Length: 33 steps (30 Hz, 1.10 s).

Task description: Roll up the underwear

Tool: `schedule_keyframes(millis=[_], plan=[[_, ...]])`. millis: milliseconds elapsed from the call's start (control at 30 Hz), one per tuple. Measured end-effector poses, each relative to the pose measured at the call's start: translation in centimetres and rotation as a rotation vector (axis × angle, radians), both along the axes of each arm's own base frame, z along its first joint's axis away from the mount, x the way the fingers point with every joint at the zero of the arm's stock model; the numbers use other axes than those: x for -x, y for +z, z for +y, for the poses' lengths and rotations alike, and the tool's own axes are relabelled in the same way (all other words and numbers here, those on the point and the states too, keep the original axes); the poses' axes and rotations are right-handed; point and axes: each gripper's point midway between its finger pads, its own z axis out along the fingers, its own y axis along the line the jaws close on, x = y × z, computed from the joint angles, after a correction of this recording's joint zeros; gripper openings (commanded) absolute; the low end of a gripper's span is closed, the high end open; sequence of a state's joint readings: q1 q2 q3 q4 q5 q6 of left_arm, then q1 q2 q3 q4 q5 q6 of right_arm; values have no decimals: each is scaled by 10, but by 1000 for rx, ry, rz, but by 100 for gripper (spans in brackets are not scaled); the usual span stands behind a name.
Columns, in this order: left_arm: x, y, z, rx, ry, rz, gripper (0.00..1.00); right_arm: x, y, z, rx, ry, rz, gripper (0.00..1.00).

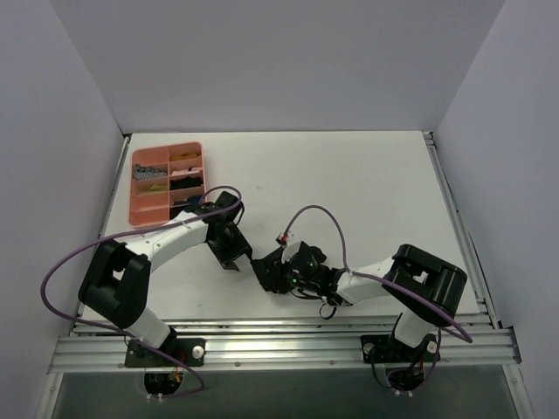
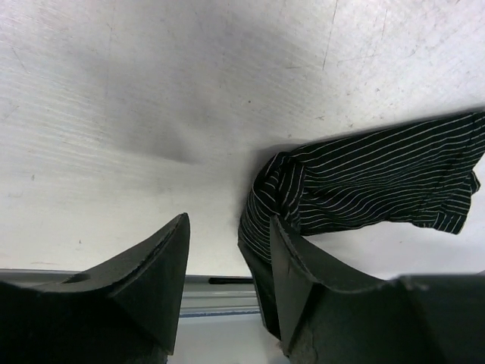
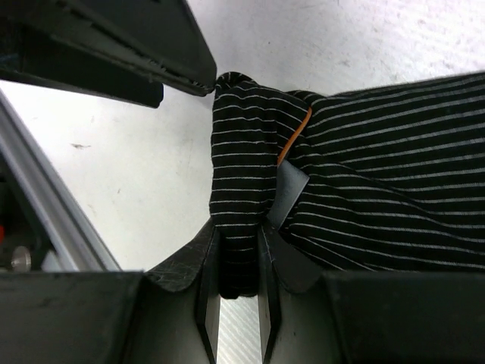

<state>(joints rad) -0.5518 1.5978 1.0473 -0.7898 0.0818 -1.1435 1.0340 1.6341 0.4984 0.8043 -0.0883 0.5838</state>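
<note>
Looking from above: we find both arms bent inward and meeting low on the table [image 1: 367,183], a little left of centre.
Underwear, from above: the underwear [image 1: 267,264] is a small dark bundle between the left gripper [image 1: 238,255] and the right gripper [image 1: 281,272]; we can hardly tell it from the black fingers.
Pink tray: the pink tray [image 1: 134,194] sits at the far left corner, well apart from the work.
Room, from above: bare white table runs toward the far and right walls, while the metal rail [image 1: 279,336] at the near edge lies close by.
Left wrist, pincer: the left gripper [image 2: 229,224] stands with its jaws apart, clamping nothing.
Left wrist, underwear: the striped underwear [image 2: 371,178] lies as a long band, its bunched end against one finger.
Left wrist, edge: the rail [image 2: 216,294] shows just beyond the fingertips.
Right wrist, pincer: the right gripper [image 3: 236,254] is narrow, pinching a fold of the underwear [image 3: 379,182].
Right wrist, detail: an orange band [image 3: 297,139] peeks out of the gathered end.
Right wrist, edge: the rail [image 3: 53,208] runs just beside the grip.
Progress: we judge the garment is folded into a band and gathered at one end; no tight roll shows, so most of the rolling is left.
</note>
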Motion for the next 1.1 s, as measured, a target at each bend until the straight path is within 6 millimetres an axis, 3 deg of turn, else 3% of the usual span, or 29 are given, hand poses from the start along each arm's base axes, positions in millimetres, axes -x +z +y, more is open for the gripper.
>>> schedule_keyframes(millis=[467, 700, 900, 1100], plan=[[-1, -2, -33, 101, -96, -142, 56, 3, 1, -4, -249, -65, 110, 0], [0, -7, -39, 119, -125, -170, 55, 5, 0, -10, -310, -90, 140, 0], [6, -9, -50, 147, -172, -180, 51, 5, 0, -13, -362, -101, 155, 2], [12, -15, -56, 150, -213, -192, 40, 8, 0, -16, -372, -107, 167, 6]])
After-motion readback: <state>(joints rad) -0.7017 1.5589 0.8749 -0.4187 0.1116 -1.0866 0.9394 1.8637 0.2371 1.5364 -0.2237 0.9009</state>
